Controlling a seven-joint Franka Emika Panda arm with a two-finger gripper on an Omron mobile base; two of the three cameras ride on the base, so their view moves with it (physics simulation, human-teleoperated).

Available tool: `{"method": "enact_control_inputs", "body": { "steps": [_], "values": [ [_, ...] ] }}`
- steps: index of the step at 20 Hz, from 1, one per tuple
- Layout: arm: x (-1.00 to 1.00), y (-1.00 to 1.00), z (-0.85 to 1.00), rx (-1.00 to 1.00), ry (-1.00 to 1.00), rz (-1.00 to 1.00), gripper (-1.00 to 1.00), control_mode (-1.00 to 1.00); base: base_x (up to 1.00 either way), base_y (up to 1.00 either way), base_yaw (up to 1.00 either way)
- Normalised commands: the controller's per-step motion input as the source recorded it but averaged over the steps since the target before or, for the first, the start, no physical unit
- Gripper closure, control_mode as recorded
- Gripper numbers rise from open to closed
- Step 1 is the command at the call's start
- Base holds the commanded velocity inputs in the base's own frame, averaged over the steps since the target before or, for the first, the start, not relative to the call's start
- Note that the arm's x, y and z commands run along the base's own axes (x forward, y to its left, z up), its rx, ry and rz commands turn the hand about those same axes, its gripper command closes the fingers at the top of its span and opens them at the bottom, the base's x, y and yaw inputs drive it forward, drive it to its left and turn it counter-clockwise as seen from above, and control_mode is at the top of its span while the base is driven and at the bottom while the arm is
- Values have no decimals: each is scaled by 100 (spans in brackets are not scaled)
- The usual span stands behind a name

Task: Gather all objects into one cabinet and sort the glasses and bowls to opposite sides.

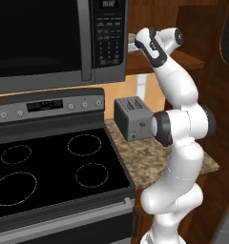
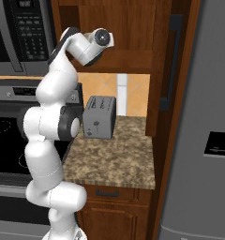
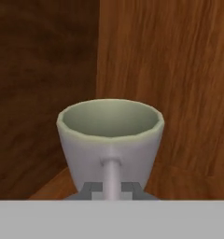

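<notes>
Clamped on the handle of the pale cup (image 3: 110,140), claw (image 3: 112,186) pinched thin, no finger inside the rim. Cup upright on the cabinet (image 3: 160,70) floor, close to the back corner. Arm (image 1: 176,119) stretched up from beside the toaster (image 1: 131,116), wrist bent into the cupboard. Other cup, mug and bowl unaccounted for; sorting probably mostly ahead.
</notes>
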Motion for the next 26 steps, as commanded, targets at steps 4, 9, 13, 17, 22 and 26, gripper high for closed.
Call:
{"method": "enact_control_inputs", "body": {
  "steps": [4,9,13,17,22,26],
  "values": [
    [-97,-33,0,0,0,0,100,-100,0,0,0],
    [-100,-44,0,0,1,0,100,-100,0,0,0],
    [-100,-32,0,0,0,0,100,-100,0,0,0],
    [-100,-16,0,-2,0,0,100,-100,0,0,0],
    [-100,-13,0,-3,0,0,100,-100,0,0,0],
    [-100,-3,0,-3,0,0,100,-100,0,0,0]
  ]
}}
